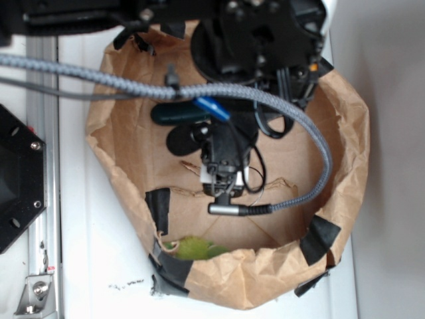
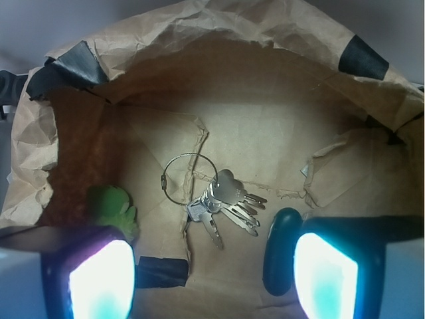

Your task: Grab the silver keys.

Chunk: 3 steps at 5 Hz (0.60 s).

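Hand (image 2: 212, 279) spread wide above fanned silver keys (image 2: 222, 203) on thin wire ring, crumpled brown paper bag (image 2: 265, 106).

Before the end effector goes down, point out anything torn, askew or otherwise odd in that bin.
The brown paper liner is creased and torn: a ragged flap curls up just above the silver keys, and another tear lifts to the right. Black tape patches the rim. The keys lie flat, fanned and unobstructed, between the open end effector fingers.

No legible text or markings anywhere
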Available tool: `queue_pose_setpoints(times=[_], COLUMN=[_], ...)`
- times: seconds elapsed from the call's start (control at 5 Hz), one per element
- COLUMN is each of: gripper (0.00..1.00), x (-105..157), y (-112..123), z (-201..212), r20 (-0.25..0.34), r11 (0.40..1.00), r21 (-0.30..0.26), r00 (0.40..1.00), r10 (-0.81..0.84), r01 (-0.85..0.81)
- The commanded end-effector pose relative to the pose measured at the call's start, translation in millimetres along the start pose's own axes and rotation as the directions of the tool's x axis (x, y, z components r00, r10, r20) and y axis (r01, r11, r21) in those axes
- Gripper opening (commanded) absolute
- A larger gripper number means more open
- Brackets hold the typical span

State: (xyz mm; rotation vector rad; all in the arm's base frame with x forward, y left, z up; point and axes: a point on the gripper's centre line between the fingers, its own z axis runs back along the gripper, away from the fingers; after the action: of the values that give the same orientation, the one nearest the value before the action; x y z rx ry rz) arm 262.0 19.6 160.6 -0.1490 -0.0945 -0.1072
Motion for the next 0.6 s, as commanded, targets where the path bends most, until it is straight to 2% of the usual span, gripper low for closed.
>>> queue_pose_setpoints(times=[0.0, 0.2, 0.4], gripper=[1.00, 1.00, 1.00], x=[12.6, 11.2, 10.7], y=[-7.8, -10.7, -17.4], z=[-26.3, -37.2, -52.0], r20=[0.030, 0.042, 0.080], r11=[1.000, 0.999, 0.994], r21=[0.006, -0.016, -0.004], r00=[1.000, 0.998, 0.991], r10=[0.002, 0.038, 0.108], r01=[-0.002, -0.037, -0.108])
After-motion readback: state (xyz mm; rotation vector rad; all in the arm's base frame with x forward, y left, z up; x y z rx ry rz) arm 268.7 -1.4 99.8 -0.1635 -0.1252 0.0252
